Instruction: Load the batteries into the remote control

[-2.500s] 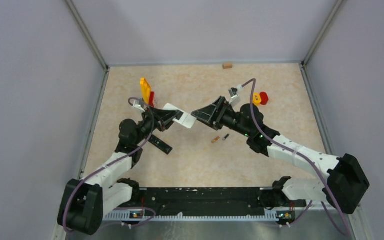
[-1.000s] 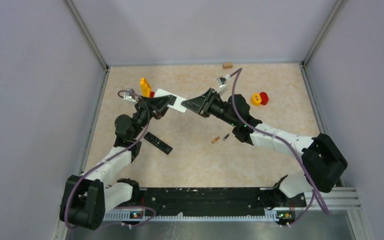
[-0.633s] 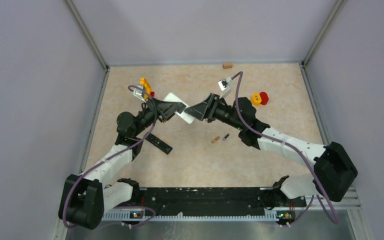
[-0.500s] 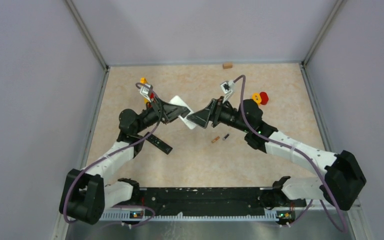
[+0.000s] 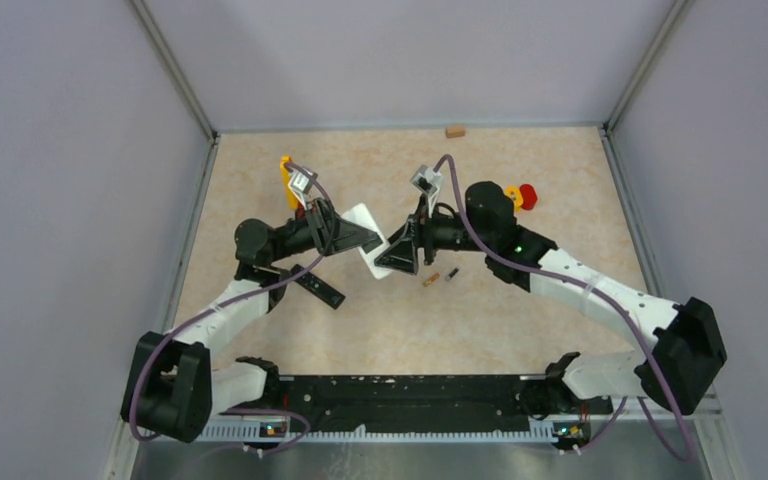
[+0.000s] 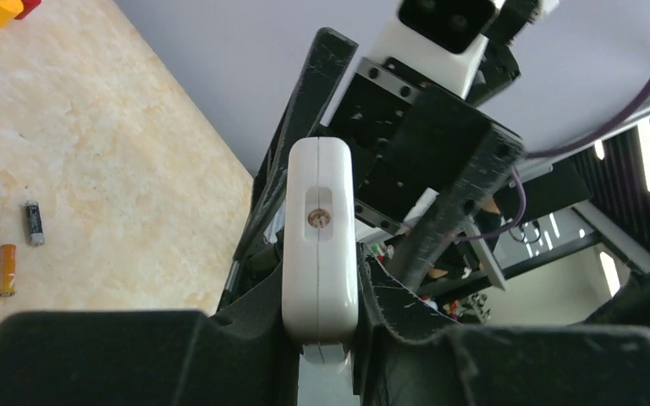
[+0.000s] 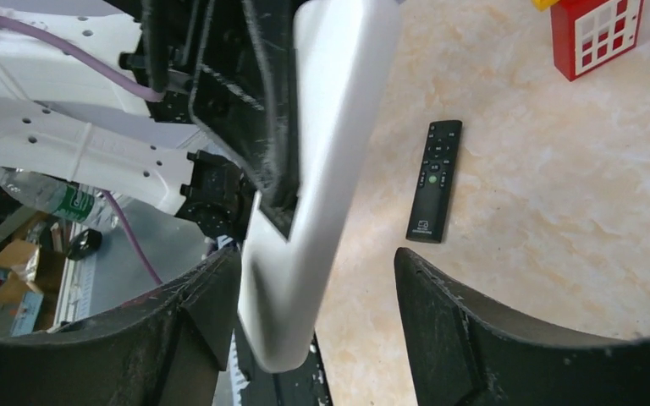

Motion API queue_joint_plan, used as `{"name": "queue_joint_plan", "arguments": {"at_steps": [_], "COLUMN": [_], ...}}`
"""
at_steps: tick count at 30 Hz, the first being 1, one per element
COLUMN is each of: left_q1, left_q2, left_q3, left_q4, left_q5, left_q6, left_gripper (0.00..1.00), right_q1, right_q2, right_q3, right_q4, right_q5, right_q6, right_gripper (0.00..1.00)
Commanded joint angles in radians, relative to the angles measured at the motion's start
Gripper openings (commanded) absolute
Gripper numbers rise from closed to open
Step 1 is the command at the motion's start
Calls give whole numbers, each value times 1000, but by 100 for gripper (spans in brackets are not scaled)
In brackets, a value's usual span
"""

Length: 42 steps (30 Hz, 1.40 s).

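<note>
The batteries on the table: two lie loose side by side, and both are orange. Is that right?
Not quite. Two do lie loose side by side on the table, but only one is orange. The left wrist view shows an orange battery next to a dark battery.

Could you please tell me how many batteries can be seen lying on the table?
2: an orange battery and a dark battery lie close together but apart near the middle of the table. More may be hidden, for instance inside the white remote.
</note>
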Motion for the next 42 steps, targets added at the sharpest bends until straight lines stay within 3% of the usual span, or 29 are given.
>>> {"name": "queue_joint_plan", "arguments": {"at_steps": [1, 5, 8, 10, 12, 15, 18, 20, 23, 25, 31, 42], "left_q1": [4, 4, 5, 4, 6, 8, 10, 12, 13, 15, 19, 26], "left_q2": [-68, -108, -132, -147, -168, -217, -278, -309, -346, -364, -406, -408], "left_q3": [45, 48, 52, 53, 54, 72, 118, 146, 159, 161, 148, 118], "left_q4": [22, -80, -130, -161, -218, -421, -764, -959, -1151, -1234, -1373, -1445], "left_q5": [66, 51, 31, 13, -22, -140, -354, -533, -757, -872, -1076, -1158], "left_q6": [73, 136, 161, 179, 209, 339, 532, 600, 640, 644, 635, 615], "left_gripper": [0, 0, 14, 32, 64, 97, 99, 99, 99, 99, 99, 99], "right_q1": [-10, -10, -10, -10, -11, -22, -61, -77, -103, -139, -217, -234], "right_q2": [65, 106, 124, 124, 119, 99, 108, 144, 253, 345, 534, 755], "right_q3": [81, 95, 99, 99, 102, 105, 141, 174, 200, 219, 240, 309], "right_q4": [-16, 32, 49, 55, 41, -20, -200, -332, -446, -483, -470, -479], "right_q5": [-66, -102, -119, -107, -64, 80, 334, 590, 996, 1128, 1264, 1412], "right_q6": [-52, -23, -8, 0, 1, -13, -49, -101, -163, -186, -251, -374], "right_gripper": [61, 40, 17, 2, 0, 0, 0, 0, 0, 0, 0, 2]}}
